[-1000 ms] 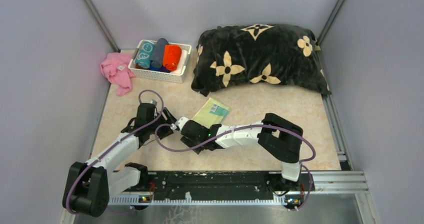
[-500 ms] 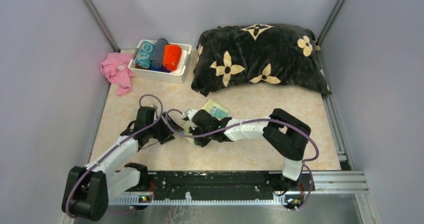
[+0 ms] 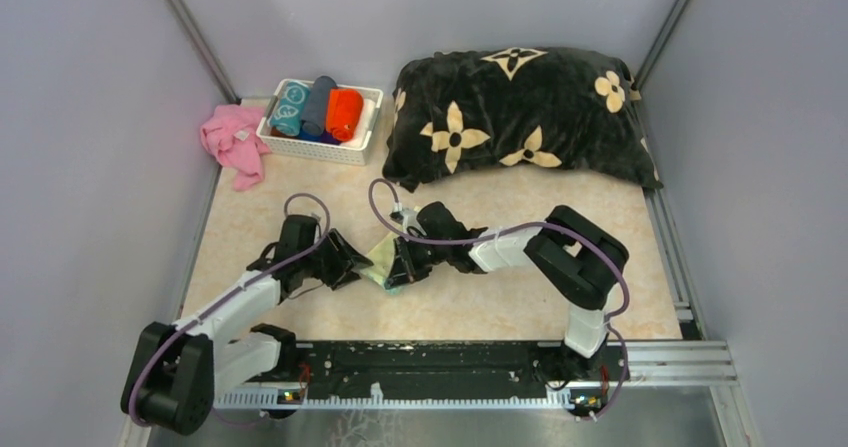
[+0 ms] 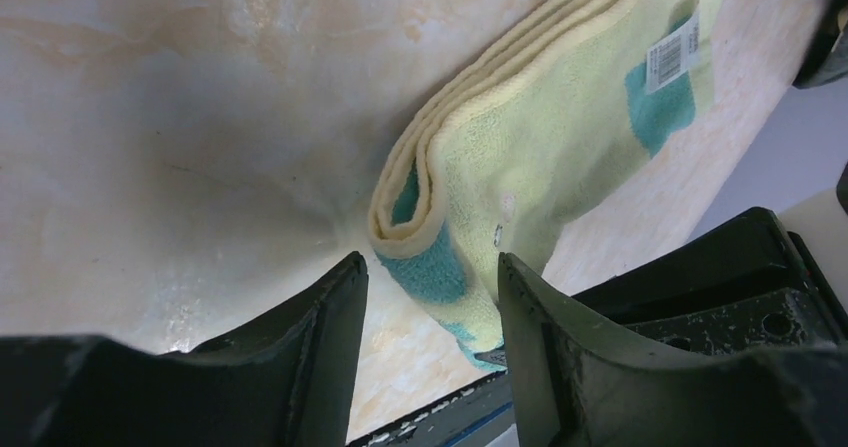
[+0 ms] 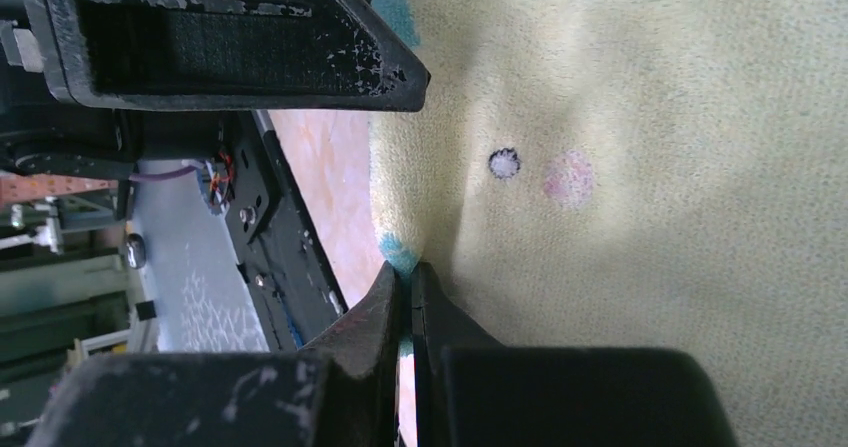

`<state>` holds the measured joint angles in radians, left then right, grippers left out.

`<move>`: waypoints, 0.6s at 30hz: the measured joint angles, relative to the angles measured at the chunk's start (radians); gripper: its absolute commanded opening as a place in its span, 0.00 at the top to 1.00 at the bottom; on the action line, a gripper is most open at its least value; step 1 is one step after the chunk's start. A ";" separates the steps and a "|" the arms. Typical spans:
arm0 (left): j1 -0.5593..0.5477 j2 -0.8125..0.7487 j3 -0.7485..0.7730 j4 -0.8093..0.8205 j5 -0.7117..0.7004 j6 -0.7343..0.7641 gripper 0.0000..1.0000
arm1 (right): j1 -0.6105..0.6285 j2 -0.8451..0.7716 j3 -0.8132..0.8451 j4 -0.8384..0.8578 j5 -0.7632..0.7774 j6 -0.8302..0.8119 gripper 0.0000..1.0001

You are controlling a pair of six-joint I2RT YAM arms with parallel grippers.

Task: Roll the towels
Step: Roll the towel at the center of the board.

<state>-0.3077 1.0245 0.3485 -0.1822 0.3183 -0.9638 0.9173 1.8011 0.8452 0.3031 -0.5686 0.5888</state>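
The pale yellow towel with teal patches lies folded over on the table between my two grippers. My right gripper is shut on its teal-tipped edge. My left gripper is open, its jaws on either side of the towel's folded end without touching it. The left wrist view shows the gripper and a white label on the towel. A teal towel with circle print and an orange-red towel lie rolled in the white basket.
A big black cushion with cream flowers fills the back right. A crumpled pink cloth lies left of the basket. A grey-blue roll sits in the basket. Grey walls close in both sides; a metal rail runs along the near edge.
The right gripper has lifted the yellow towel's edge, folding it over. The left gripper has moved right, up to the towel's end.
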 measured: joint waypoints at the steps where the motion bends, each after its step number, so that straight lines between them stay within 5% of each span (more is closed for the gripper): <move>1: -0.002 0.016 0.000 0.010 -0.001 -0.007 0.53 | -0.005 0.006 -0.002 0.005 -0.009 0.011 1.00; 6: -0.010 0.105 0.003 0.048 -0.022 -0.024 0.89 | -0.010 0.037 -0.002 0.024 -0.032 0.041 1.00; 8: -0.012 0.136 0.012 0.047 -0.032 -0.025 0.95 | -0.010 0.041 -0.002 0.029 -0.033 0.044 1.00; 10: -0.012 0.156 0.026 0.044 -0.042 -0.023 0.89 | -0.010 0.042 -0.002 0.035 -0.035 0.050 1.00; 14: -0.014 0.151 0.047 0.028 -0.066 -0.006 0.55 | -0.023 0.042 -0.019 0.076 -0.045 0.080 1.00; 18: -0.015 0.101 0.048 -0.010 -0.102 0.014 0.46 | -0.054 0.055 -0.048 0.127 -0.083 0.138 1.00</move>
<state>-0.3225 1.1252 0.3962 -0.1921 0.2161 -0.9493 0.8635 1.8557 0.7975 0.4305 -0.6514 0.7265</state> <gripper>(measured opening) 0.486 0.017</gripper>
